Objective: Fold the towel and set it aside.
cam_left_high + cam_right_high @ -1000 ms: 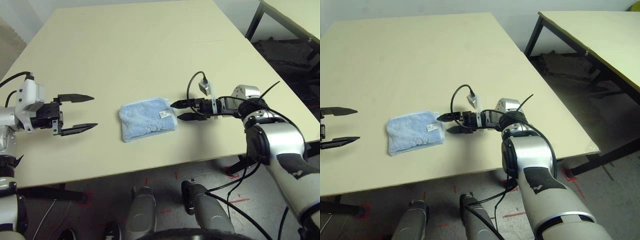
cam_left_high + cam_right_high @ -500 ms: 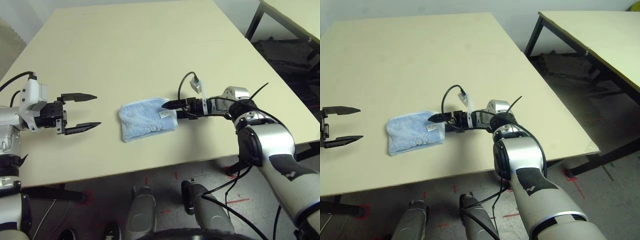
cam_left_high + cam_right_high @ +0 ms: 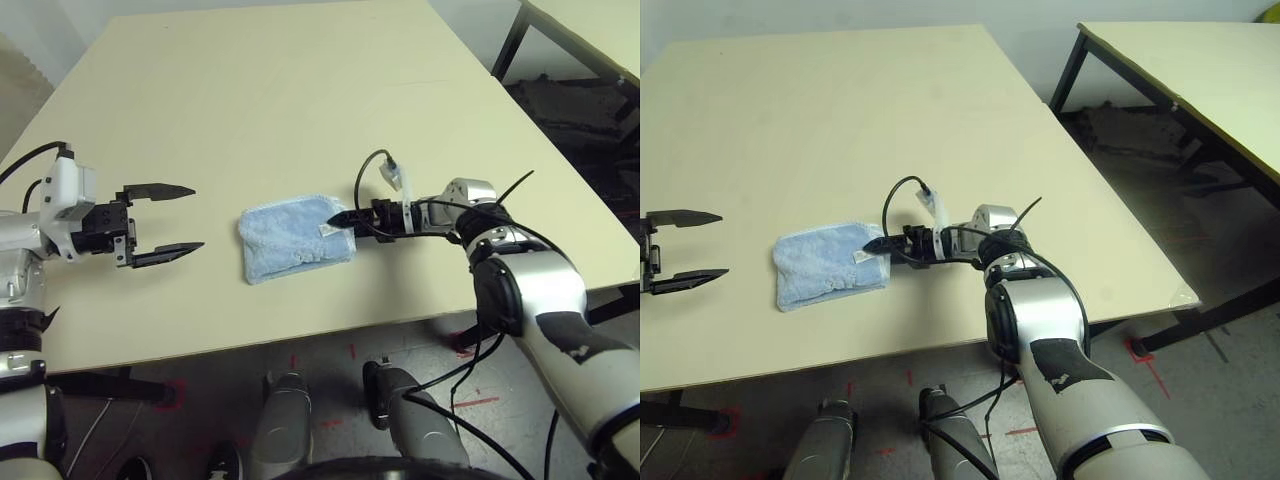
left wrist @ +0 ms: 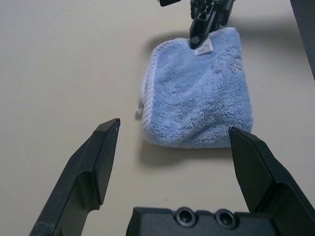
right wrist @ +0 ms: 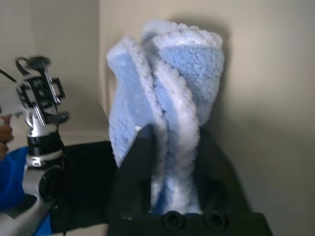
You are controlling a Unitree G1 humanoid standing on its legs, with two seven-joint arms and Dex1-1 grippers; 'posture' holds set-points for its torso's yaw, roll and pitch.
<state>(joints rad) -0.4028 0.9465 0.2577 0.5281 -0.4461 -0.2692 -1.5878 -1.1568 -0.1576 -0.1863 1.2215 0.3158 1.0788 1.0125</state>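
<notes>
Your work surface is the pale beige table. The towel, a light blue terry cloth, lies already folded into a compact pad near the table's front edge, between the two arms.

Your right arm reaches across from the right. A second ago the right gripper stood just beside the towel's right edge with its fingers parted; half a second ago those fingers straddled the edge. Now they are closing on the towel's right edge, beside the white label. The right wrist view confirms this: layers of blue terry with white stitched edging sit between the two black fingers.

The left gripper hangs over bare table well to the left of the towel, fingers spread wide and holding nothing. It has crept slightly toward the towel over the last second.

Interpretation: folding appears complete, and the grasp now being made is most likely the start of the set-aside step. Expect the next move to lift or drag the pad clear. Note that the grip will hold one edge only, so the loose layers could fall open when the towel leaves the table.
</notes>
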